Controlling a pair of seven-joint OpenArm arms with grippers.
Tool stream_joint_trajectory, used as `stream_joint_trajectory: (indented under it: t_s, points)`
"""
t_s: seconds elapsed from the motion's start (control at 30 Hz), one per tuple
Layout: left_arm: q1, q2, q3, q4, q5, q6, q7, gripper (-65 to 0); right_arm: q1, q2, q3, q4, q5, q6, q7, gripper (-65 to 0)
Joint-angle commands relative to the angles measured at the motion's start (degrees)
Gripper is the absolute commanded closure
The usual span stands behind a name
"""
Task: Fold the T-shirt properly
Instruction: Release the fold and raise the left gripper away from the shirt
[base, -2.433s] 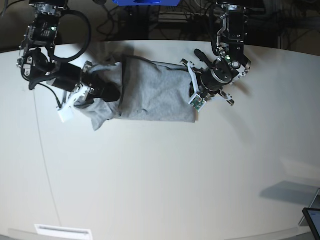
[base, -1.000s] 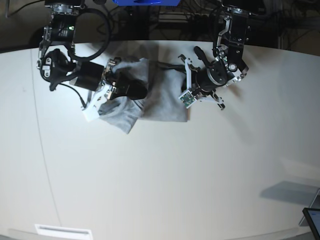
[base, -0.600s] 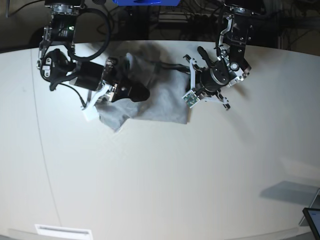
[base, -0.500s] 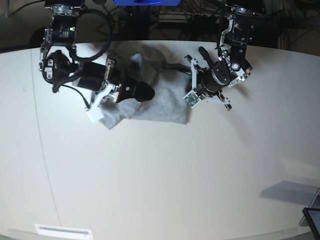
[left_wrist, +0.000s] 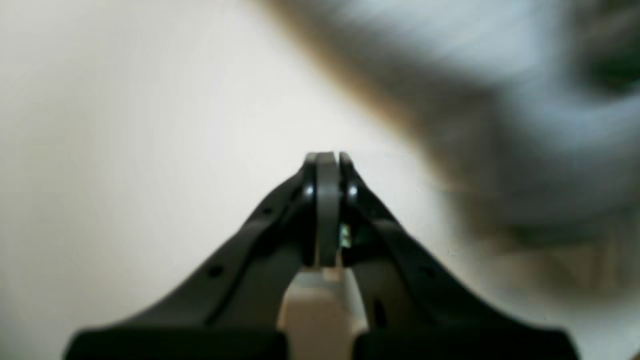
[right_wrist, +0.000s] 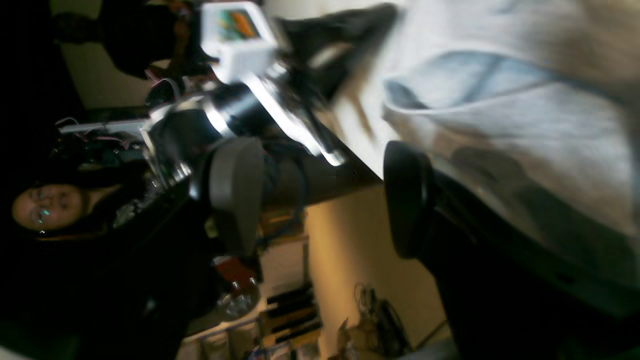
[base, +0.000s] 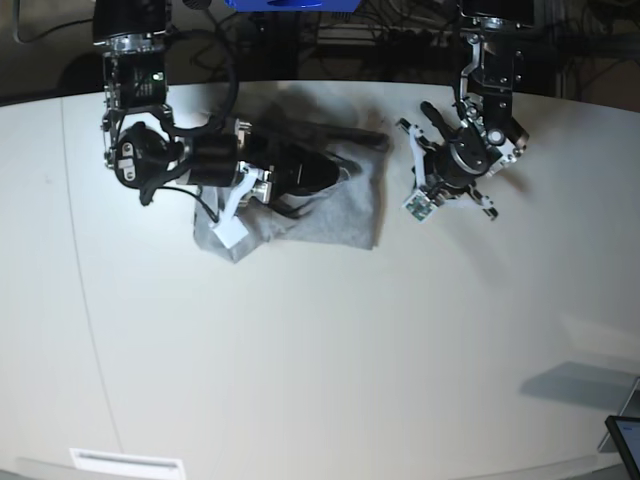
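While the right jaws (base: 325, 172) stand parted over the T-shirt (base: 335, 215), gripping nothing, the left jaws (left_wrist: 327, 160) sit shut and empty beside it; a fold looks just laid, so flattening seems next.

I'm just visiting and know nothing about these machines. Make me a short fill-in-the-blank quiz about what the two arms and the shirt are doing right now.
1. The T-shirt lying on the table is ____ in colour.
2. The left hand, off to one side of the shirt, has its jaws ____.
3. The right hand, over the shirt, has its jaws ____.
4. The left hand is holding ____.

Missing words: grey; shut; open; nothing
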Motion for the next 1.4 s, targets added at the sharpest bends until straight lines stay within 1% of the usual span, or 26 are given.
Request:
stream_joint_trajectory:
  t_s: [0.0, 0.07, 0.13, 0.37, 0.43, 0.47, 0.57, 0.67, 0.77, 0.83, 0.9, 1.0, 1.1, 1.23, 1.27, 1.37]
  points:
    - [-0.12, -1.03, -1.33, 0.45, 0.47, 0.12, 0.78, 0.0, 1.36, 0.58, 0.01, 1.11, 2.07, 0.19, 0.26, -36.6]
    - [-0.04, -2.08, -2.65, 0.45, 0.47, 0.12, 0.78, 0.0, 1.54, 2.34, 0.45, 2.78, 2.16, 0.27, 0.34, -36.6]
    - [0.4, -3.14, -3.53, 0.37, 0.47, 0.12, 0.6, 0.0, 1.54, 3.39, 0.54, 5.24, 2.34, 0.27, 0.34, -36.6]
    - [0.49, -4.1, -3.79, 0.37, 0.47, 0.12, 0.69, 0.0, -0.13, 3.57, 0.89, 6.83, 2.6, 0.27, 0.34, -36.6]
    - [0.4, -4.1, -3.79, 0.37, 0.47, 0.12, 0.69, 0.0, -0.48, 3.57, 3.44, 6.83, 4.8, 0.1, 0.26, -36.6]
    - [0.32, -4.1, -3.79, 0.37, 0.47, 0.12, 0.69, 0.0, -1.1, 4.1, 5.64, 6.91, 6.64, 0.01, 0.26, -36.6]
    - [0.32, -4.1, -3.79, 0.37, 0.65, 0.12, 0.69, 0.0, -1.63, 7.35, 12.4, 6.91, 10.16, 0.01, 0.34, -36.6]
    - [0.32, -4.1, -3.79, 0.37, 0.74, 0.12, 0.6, 0.0, -1.63, 10.95, 17.86, 6.74, 10.25, 0.27, 0.52, -36.6]
    - [-0.04, -3.93, -3.79, 0.37, 0.74, 0.12, 0.6, 0.0, -1.45, 12.36, 19.61, 6.3, 10.16, 0.27, 0.69, -36.6]
    - [-0.39, -3.66, -3.79, 0.37, 0.47, 0.12, 0.6, 0.0, -1.45, 12.36, 19.61, 4.63, 10.16, 0.27, 0.78, -36.6]
    - [-1.35, -2.43, -3.7, 0.28, 0.83, 0.12, 0.69, 0.0, -1.45, 12.01, 19.53, 2.17, 10.16, 0.27, 0.78, -36.6]
    - [-1.62, -1.29, -3.7, 0.28, 1.0, 0.12, 0.78, 0.0, -0.57, 10.69, 19.44, -0.12, 10.07, 0.27, 0.78, -36.4]
    - [-1.71, -0.24, -3.7, 0.37, 1.0, 0.12, 0.78, 0.0, 0.39, 10.07, 19.44, -0.65, 10.07, 0.27, 0.52, -36.4]
    - [-1.79, 0.38, -3.7, 0.37, 1.09, 0.12, 0.69, 0.0, 1.45, 9.9, 19.35, -4.69, 10.07, 0.27, 0.34, -36.4]
    - [-1.79, 0.38, -3.7, 0.37, 1.0, 0.12, 0.6, 0.0, 1.63, 9.28, 18.91, -5.66, 10.07, 0.27, 0.34, -36.4]
    - [-1.79, 0.29, -3.7, 0.37, 1.0, 0.12, 0.6, 0.0, 2.42, 9.11, 16.19, -7.42, 10.07, 0.27, 0.78, -36.4]
